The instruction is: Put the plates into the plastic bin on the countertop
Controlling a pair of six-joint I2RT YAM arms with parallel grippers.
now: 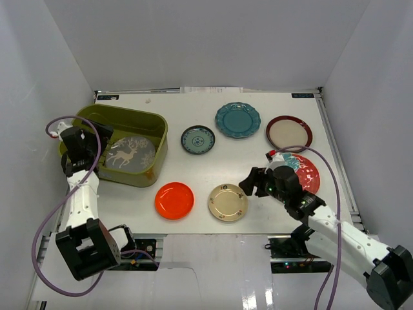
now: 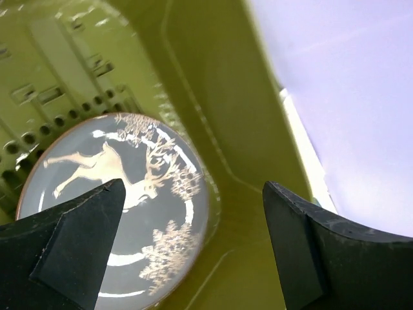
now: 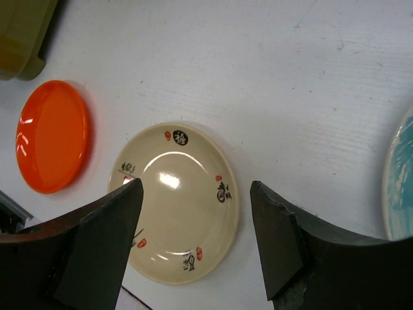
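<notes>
The olive-green bin [image 1: 155, 123] stands at the left and holds the grey plate with a deer drawing [image 1: 129, 154], which also shows in the left wrist view [image 2: 129, 213]. My left gripper [image 1: 90, 139] hangs open and empty over the bin's left side. My right gripper [image 1: 253, 182] is open and empty, just right of the cream-yellow plate [image 1: 228, 201]; in the right wrist view that plate [image 3: 177, 203] lies below and between the jaws. The orange-red plate [image 1: 174, 199], small teal patterned plate [image 1: 197, 139], teal scalloped plate [image 1: 238, 120], maroon-rimmed cream plate [image 1: 289, 132] and red-teal plate [image 1: 308, 173] lie on the countertop [image 1: 193, 171].
White walls close in the table on three sides. The table's near edge runs just below the orange-red and cream-yellow plates. The right arm's cable [image 1: 335, 194] arcs over the right side.
</notes>
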